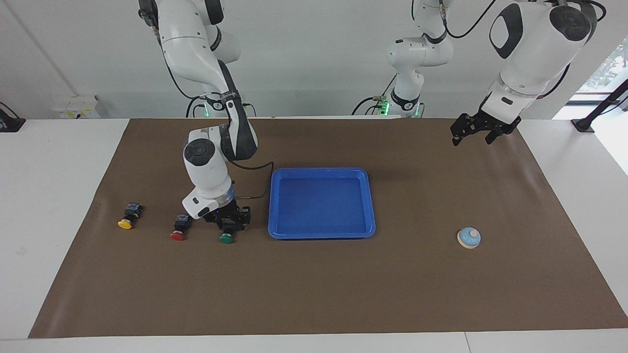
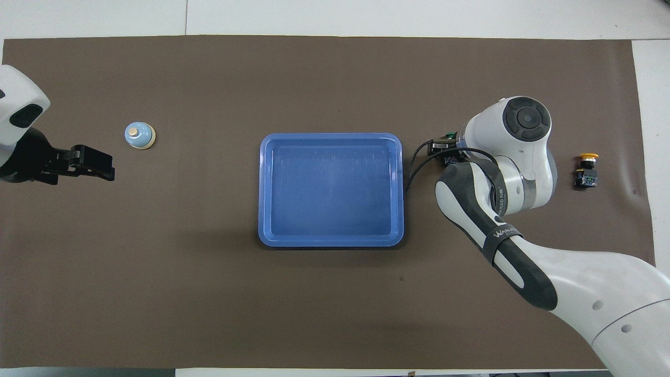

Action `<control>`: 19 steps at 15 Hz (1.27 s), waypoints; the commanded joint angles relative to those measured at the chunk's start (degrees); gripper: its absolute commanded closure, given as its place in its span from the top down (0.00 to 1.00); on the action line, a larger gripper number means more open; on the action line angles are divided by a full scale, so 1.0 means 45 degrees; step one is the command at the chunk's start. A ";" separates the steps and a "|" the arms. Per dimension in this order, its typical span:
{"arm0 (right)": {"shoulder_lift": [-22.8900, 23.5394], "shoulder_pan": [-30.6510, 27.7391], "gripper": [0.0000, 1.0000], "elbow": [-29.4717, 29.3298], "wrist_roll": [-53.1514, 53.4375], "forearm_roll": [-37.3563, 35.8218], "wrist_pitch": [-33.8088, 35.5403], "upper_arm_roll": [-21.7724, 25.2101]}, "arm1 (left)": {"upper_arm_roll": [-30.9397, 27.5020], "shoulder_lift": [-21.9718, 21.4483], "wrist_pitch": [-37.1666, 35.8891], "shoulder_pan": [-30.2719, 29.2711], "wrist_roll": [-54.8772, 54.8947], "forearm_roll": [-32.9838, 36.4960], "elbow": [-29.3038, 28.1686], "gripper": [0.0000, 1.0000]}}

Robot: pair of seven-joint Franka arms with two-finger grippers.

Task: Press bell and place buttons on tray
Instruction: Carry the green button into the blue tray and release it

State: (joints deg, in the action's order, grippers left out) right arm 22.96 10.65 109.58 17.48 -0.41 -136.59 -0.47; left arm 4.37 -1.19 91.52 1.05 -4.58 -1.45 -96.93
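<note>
The green button (image 1: 226,238) lies on its side on the brown mat (image 1: 314,294), its cap toward the edge away from the robots, just beside the blue tray (image 1: 371,215), at about 9 o'clock from it in the facing view. The right end effector (image 1: 228,223) is down on the black body of this button with one finger at each side; I cannot tell if the fingers already press it or are only closing. This low position probably serves to take the body, which is flatter than the round cap.

The red button (image 1: 178,236) and the yellow button (image 1: 125,224) lie in the same row, more toward the right arm's end of the tabletop (image 1: 59,196). They lie so that one arm can take them one after another.

The tray holds nothing yet.

The bell (image 1: 469,238) stands at 3 o'clock from the tray, near the left arm's end. The left end effector (image 1: 472,133) waits in the air, released, over the mat, not over the bell.
</note>
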 commanded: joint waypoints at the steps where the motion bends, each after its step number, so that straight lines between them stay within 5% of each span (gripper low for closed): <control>1: 0.0132 -0.0023 0.00 -0.0170 0.1034 -0.0339 -0.0137 -0.0032 | -0.0073 -0.0145 -0.0103 -0.0039 -0.0135 0.0108 0.0037 1.00; 4: 0.0113 -0.0061 0.00 -0.0637 0.1096 -0.0340 0.0447 -0.0032 | -0.0073 -0.0145 -0.0083 -0.0020 -0.0135 0.0108 0.0037 1.00; 7: 0.0015 0.0035 0.00 -0.2312 0.1057 -0.0340 0.2843 -0.0090 | -0.0073 -0.0145 -0.0083 -0.0039 -0.0135 0.0108 0.0037 1.00; 11: -0.0141 0.1574 0.00 -0.3977 0.1328 -0.0106 0.5232 -0.0227 | -0.0073 -0.0145 -0.0083 -0.0020 -0.0135 0.0108 0.0037 1.00; 16: -0.0122 0.3003 0.00 -0.3571 0.1935 -0.0105 0.5003 -0.0247 | -0.0073 -0.0145 -0.0083 -0.0039 -0.0135 0.0108 0.0037 1.00; 19: -0.0122 0.3395 0.00 -0.2187 0.2110 -0.0086 0.3406 -0.0247 | -0.0073 -0.0145 -0.0083 -0.0039 -0.0135 0.0108 0.0037 1.00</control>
State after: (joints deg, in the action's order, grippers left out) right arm 22.83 25.77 95.02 26.26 -0.62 -116.30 -1.64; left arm 4.07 -1.34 91.52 1.01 -4.58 -1.45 -96.93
